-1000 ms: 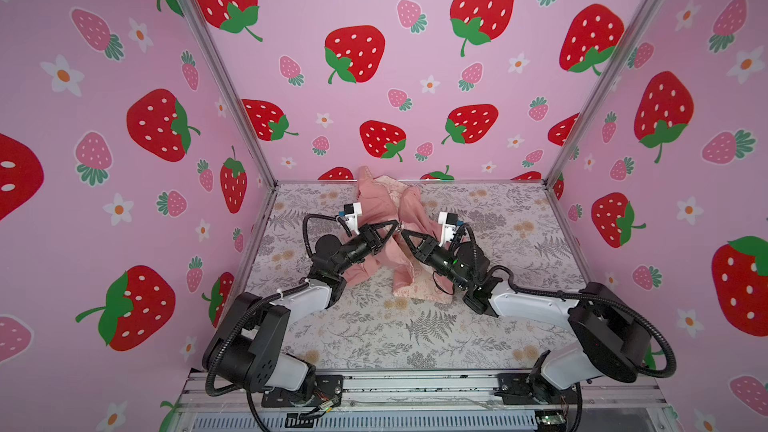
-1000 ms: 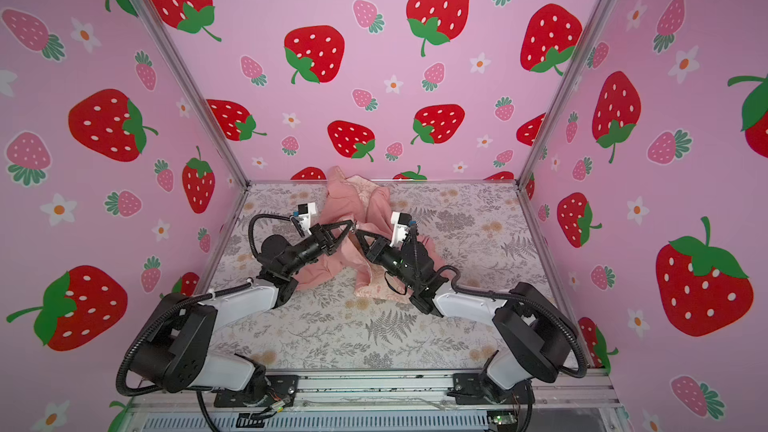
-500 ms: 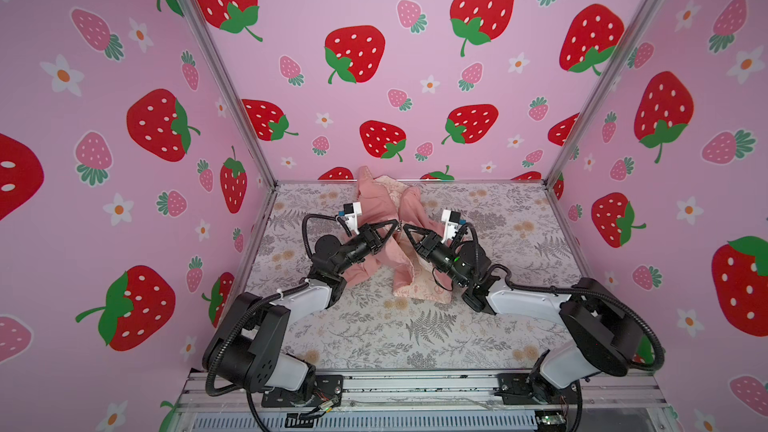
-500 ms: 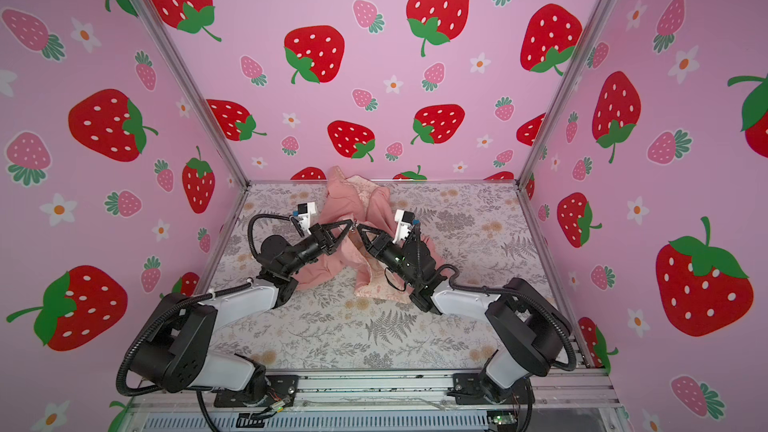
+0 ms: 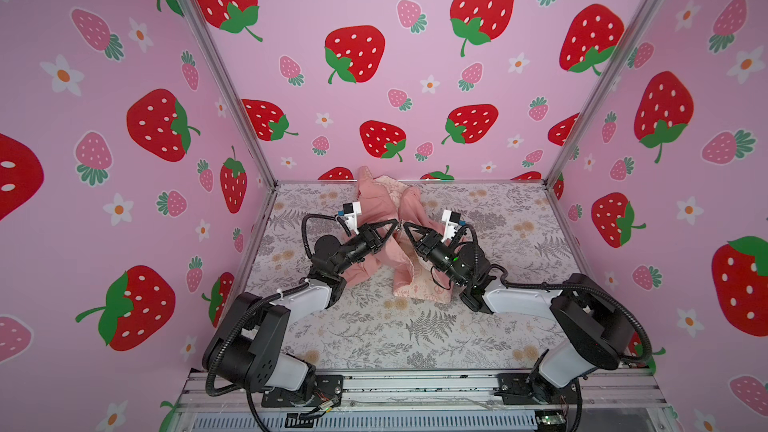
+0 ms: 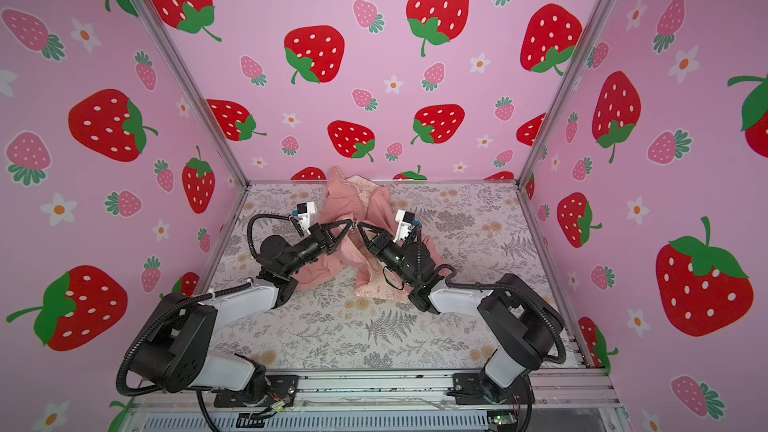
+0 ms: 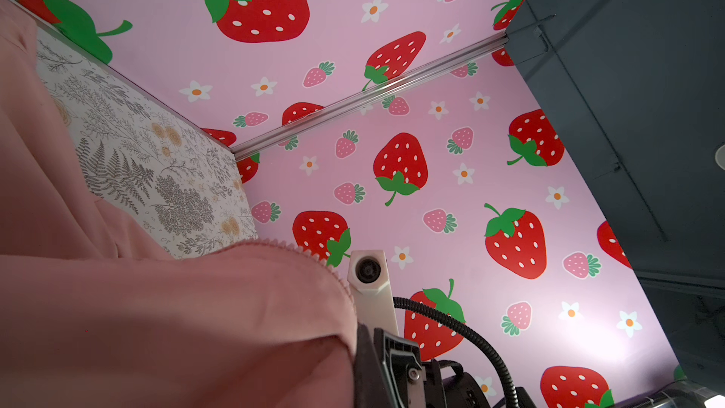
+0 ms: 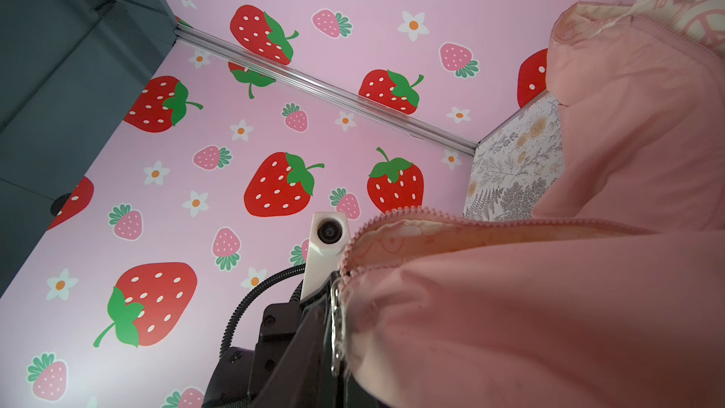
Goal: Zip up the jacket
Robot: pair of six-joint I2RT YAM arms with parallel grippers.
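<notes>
Currently left end effector [image 5: 396,223], fully closed, pinching jacket [image 5: 380,205] edge; right end effector [image 5: 406,225], nearly closed, not yet nipping opposite edge. Likely joining zipper [image 8: 490,222] ends; next needing precise alignment.

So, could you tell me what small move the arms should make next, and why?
Probably ease the right gripper toward the left gripper, to nip the zipper edge at its tips and feed it into the metal slider by the left one. The jacket is unzipped, both front edges are lifted, and the two grippers nearly meet.
</notes>
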